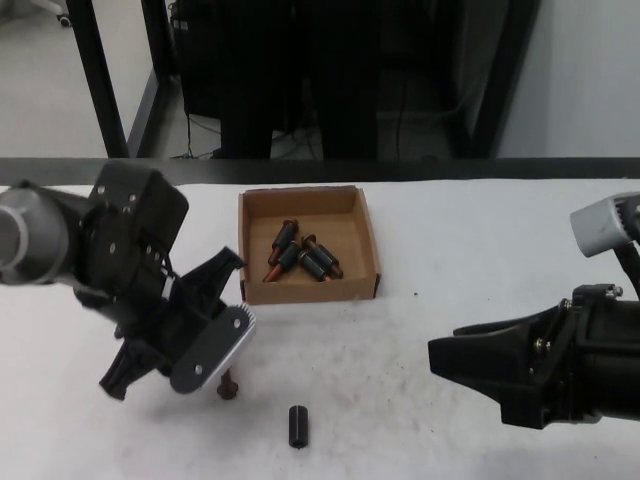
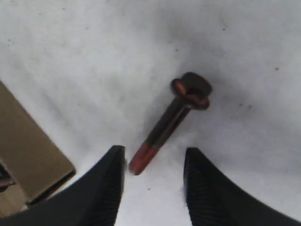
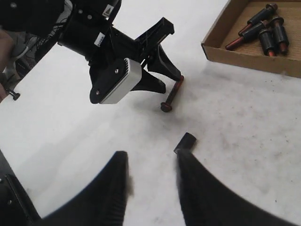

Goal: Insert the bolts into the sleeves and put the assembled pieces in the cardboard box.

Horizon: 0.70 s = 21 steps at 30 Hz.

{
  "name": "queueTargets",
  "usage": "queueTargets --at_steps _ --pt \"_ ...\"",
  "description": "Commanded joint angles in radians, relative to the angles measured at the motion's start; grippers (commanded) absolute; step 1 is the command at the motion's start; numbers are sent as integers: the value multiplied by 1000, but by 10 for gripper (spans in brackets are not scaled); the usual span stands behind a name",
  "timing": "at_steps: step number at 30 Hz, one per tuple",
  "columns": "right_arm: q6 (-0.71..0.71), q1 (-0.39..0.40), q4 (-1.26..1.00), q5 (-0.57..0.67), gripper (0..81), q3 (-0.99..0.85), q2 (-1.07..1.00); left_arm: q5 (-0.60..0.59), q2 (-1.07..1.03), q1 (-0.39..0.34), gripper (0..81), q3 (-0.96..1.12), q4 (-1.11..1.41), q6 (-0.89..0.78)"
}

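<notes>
Bolt (image 2: pixel 174 117) tip between fingers (image 2: pixel 106 188) of open, empty left hand (image 2: pixel 154 153); right hand (image 3: pixel 151 162) open, empty too.

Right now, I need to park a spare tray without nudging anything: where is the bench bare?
Bare: the bench between the cardboard box and the right gripper, and the front strip between the sleeve and that gripper. Crowded: front left, where the open left gripper hangs over the bolt, near the box.
</notes>
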<state>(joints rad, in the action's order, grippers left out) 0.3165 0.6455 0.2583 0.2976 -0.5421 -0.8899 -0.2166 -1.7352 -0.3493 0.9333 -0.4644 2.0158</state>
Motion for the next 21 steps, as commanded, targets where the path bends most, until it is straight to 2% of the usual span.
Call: queueTargets --at_steps 1,8,21 --pt "-6 2 -17 -1 330 0 2 -71 2 2 393 55 -54 65" --pt "-8 2 -21 -1 330 0 2 -65 2 2 393 55 -139 124" --pt "-8 2 -126 23 330 50 2 -33 2 -13 371 55 -143 148"
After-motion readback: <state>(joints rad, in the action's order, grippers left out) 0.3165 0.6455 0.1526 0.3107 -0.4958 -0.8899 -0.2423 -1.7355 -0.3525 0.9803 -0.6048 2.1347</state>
